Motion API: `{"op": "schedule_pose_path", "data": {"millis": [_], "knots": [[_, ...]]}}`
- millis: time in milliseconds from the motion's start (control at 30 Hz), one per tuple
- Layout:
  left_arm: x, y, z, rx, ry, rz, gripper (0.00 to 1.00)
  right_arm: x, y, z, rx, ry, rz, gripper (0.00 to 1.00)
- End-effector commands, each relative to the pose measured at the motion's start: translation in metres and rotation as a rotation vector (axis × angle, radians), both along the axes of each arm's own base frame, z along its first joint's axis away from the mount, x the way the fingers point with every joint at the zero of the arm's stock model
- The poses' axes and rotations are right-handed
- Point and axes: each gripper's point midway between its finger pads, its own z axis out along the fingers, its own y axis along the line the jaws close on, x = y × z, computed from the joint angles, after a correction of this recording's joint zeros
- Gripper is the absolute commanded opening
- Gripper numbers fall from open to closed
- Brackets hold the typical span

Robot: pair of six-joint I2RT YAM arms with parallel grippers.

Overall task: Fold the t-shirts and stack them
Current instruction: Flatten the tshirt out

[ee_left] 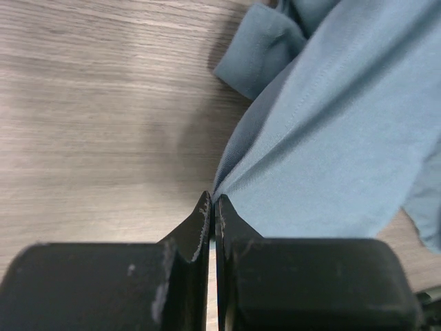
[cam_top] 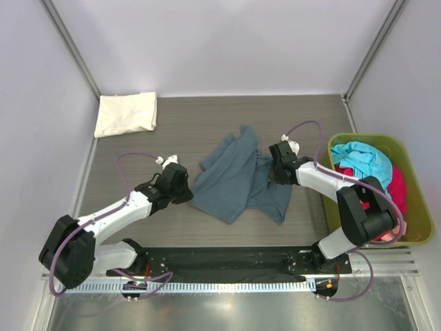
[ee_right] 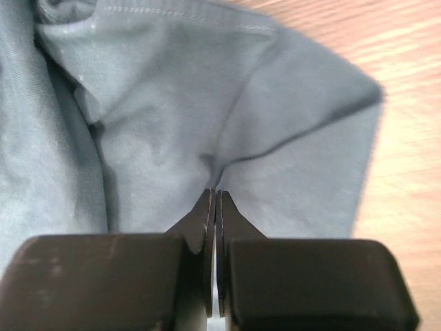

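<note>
A dark slate-blue t-shirt lies crumpled in the middle of the table. My left gripper is shut on its left edge; in the left wrist view the cloth runs into the closed tips. My right gripper is shut on the shirt's right side, where the fabric puckers into the pinched tips. A cream-white t-shirt lies folded at the far left corner. A turquoise t-shirt and a pink-red one are heaped in the bin.
The olive-green plastic bin stands at the right edge of the table. White walls with metal posts enclose the back and sides. The black base rail runs along the near edge.
</note>
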Motion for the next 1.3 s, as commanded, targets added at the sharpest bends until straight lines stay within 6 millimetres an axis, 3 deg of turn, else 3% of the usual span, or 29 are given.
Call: {"op": "schedule_pose_path", "data": {"millis": [0, 67, 133, 167, 233, 267, 333, 400, 433, 533, 567, 633, 667, 700, 800, 867, 900, 933, 967, 1067, 1100, 1133, 1167, 1200, 1233, 1267], "knots": [[0.01, 0.005, 0.049, -0.039, -0.112, 0.033, 0.0, 0.011, -0.004, 0.051, 0.006, -0.118, -0.038, 0.01], [0.005, 0.014, 0.065, -0.023, -0.123, 0.043, 0.0, 0.01, -0.009, 0.086, 0.022, -0.186, -0.054, 0.01], [0.003, 0.025, 0.102, -0.039, -0.188, 0.067, 0.0, 0.009, -0.014, 0.117, 0.03, -0.249, -0.071, 0.01], [0.002, 0.03, 0.115, -0.041, -0.216, 0.073, 0.0, 0.005, -0.018, 0.147, 0.049, -0.306, -0.081, 0.01], [-0.003, 0.043, 0.153, -0.052, -0.285, 0.102, 0.0, 0.001, -0.025, 0.184, 0.059, -0.384, -0.097, 0.01], [-0.004, 0.048, 0.164, -0.047, -0.311, 0.108, 0.0, -0.006, -0.03, 0.218, 0.086, -0.453, -0.106, 0.01], [-0.012, 0.064, 0.201, -0.048, -0.375, 0.141, 0.0, -0.014, -0.04, 0.25, 0.093, -0.521, -0.133, 0.01], [-0.017, 0.075, 0.227, -0.04, -0.427, 0.159, 0.0, -0.03, -0.052, 0.297, 0.118, -0.614, -0.155, 0.01], [-0.022, 0.087, 0.253, -0.039, -0.474, 0.189, 0.0, -0.036, -0.06, 0.313, 0.118, -0.652, -0.179, 0.01], [-0.039, 0.113, 0.294, -0.017, -0.558, 0.229, 0.0, -0.063, -0.079, 0.366, 0.15, -0.76, -0.216, 0.01], [-0.048, 0.127, 0.325, -0.036, -0.628, 0.27, 0.0, -0.073, -0.088, 0.391, 0.169, -0.816, -0.241, 0.01], [-0.061, 0.145, 0.35, -0.015, -0.68, 0.297, 0.0, -0.092, -0.1, 0.411, 0.183, -0.86, -0.262, 0.01], [-0.066, 0.156, 0.362, -0.002, -0.71, 0.324, 0.0, -0.104, -0.108, 0.431, 0.205, -0.911, -0.281, 0.01], [-0.076, 0.166, 0.39, -0.032, -0.767, 0.348, 0.0, -0.112, -0.113, 0.438, 0.208, -0.927, -0.289, 0.01], [-0.089, 0.186, 0.429, -0.006, -0.849, 0.377, 0.0, -0.136, -0.129, 0.474, 0.232, -1.012, -0.323, 0.01], [-0.09, 0.19, 0.443, 0.039, -0.87, 0.366, 0.0, -0.14, -0.133, 0.498, 0.23, -1.055, -0.32, 0.01], [-0.094, 0.195, 0.458, 0.031, -0.903, 0.373, 0.0, -0.138, -0.132, 0.505, 0.223, -1.063, -0.316, 0.01], [-0.083, 0.189, 0.461, 0.066, -0.887, 0.362, 0.0, -0.135, -0.132, 0.511, 0.2, -1.071, -0.305, 0.01], [-0.078, 0.188, 0.465, 0.104, -0.89, 0.352, 0.0, -0.114, -0.124, 0.511, 0.164, -1.042, -0.293, 0.01], [-0.056, 0.188, 0.482, 0.182, -0.89, 0.4, 0.0, -0.098, -0.122, 0.552, 0.124, -1.117, -0.288, 0.01], [-0.048, 0.187, 0.485, 0.226, -0.884, 0.401, 0.0, -0.064, -0.108, 0.548, 0.083, -1.078, -0.272, 0.01], [-0.033, 0.182, 0.487, 0.264, -0.873, 0.42, 0.0, -0.044, -0.106, 0.546, 0.039, -1.061, -0.293, 0.01], [-0.022, 0.177, 0.486, 0.293, -0.862, 0.418, 0.0, -0.036, -0.106, 0.558, 0.011, -1.085, -0.3, 0.01], [-0.014, 0.173, 0.485, 0.314, -0.851, 0.415, 0.0, 0.007, -0.091, 0.54, -0.049, -1.02, -0.293, 0.01], [-0.005, 0.167, 0.485, 0.32, -0.849, 0.405, 0.0, 0.024, -0.087, 0.536, -0.074, -1.006, -0.298, 0.01], [0.017, 0.156, 0.475, 0.356, -0.812, 0.391, 0.0, 0.038, -0.083, 0.538, -0.065, -1.012, -0.29, 0.01]]}}
